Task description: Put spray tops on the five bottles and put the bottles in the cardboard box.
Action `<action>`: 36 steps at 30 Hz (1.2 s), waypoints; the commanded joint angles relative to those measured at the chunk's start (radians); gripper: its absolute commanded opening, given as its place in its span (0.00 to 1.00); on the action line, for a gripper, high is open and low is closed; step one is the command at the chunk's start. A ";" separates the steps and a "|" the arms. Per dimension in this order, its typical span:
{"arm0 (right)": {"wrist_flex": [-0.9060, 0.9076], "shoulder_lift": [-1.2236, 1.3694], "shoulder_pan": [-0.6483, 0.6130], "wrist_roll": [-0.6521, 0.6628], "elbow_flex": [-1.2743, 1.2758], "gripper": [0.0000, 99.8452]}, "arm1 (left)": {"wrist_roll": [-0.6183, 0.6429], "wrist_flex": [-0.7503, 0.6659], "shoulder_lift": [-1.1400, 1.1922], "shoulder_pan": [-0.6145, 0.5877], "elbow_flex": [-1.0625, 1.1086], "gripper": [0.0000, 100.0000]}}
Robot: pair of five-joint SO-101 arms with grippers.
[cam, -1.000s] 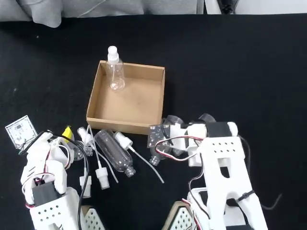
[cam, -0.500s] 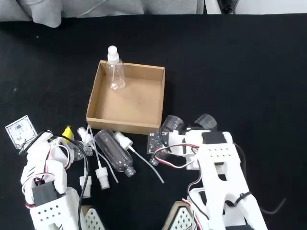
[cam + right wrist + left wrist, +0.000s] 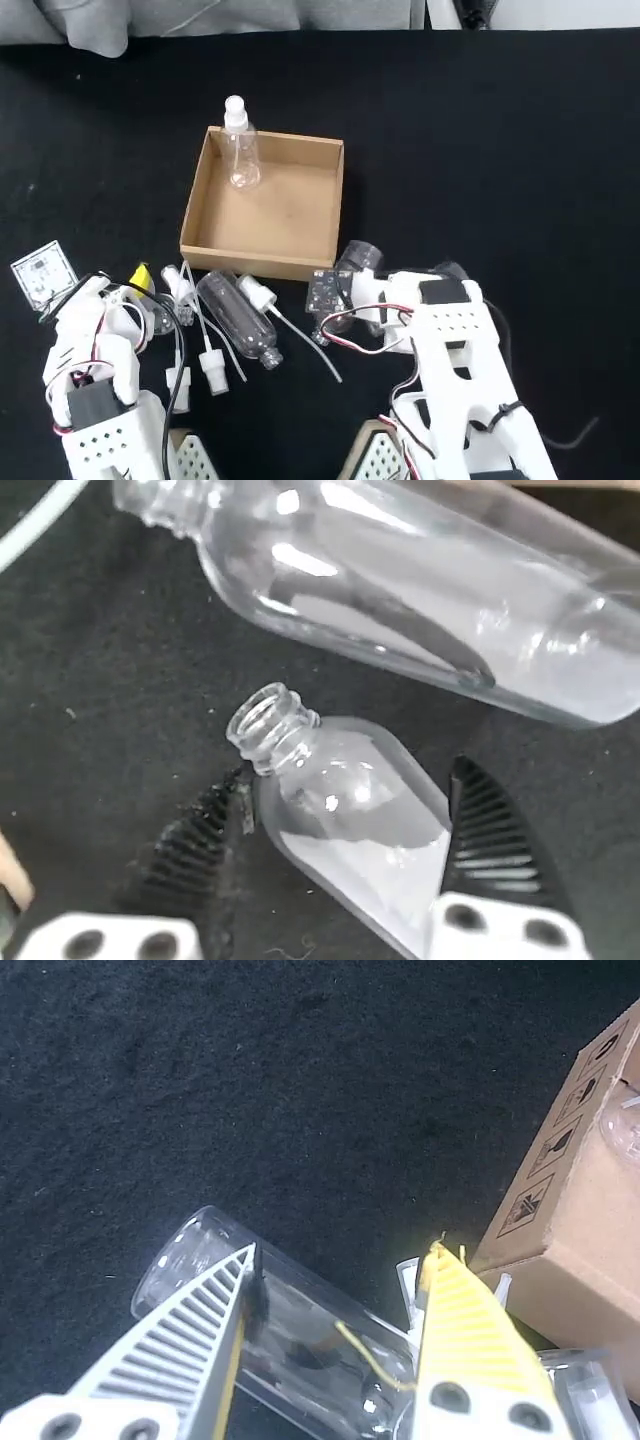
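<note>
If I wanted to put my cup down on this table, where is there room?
Bare table lies right of and behind the cardboard box. Crowded: the loose bottles and spray tops strewn along the box's front wall.

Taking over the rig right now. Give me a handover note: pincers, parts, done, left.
Left pincer: open, straddling a lying bottle.
Right pincer: gripping an uncapped bottle on the table; a second uncapped bottle lies beside it.
Table bottle and loose spray tops lie between the cardboard box and the arms.
Done: one topped bottle leans in the box's corner.
Left: top and box the other four.
</note>
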 commanded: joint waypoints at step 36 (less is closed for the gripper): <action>0.178 -0.018 -0.107 -0.451 -0.136 0.37 | -0.006 -0.028 -0.009 -0.001 -0.010 0.25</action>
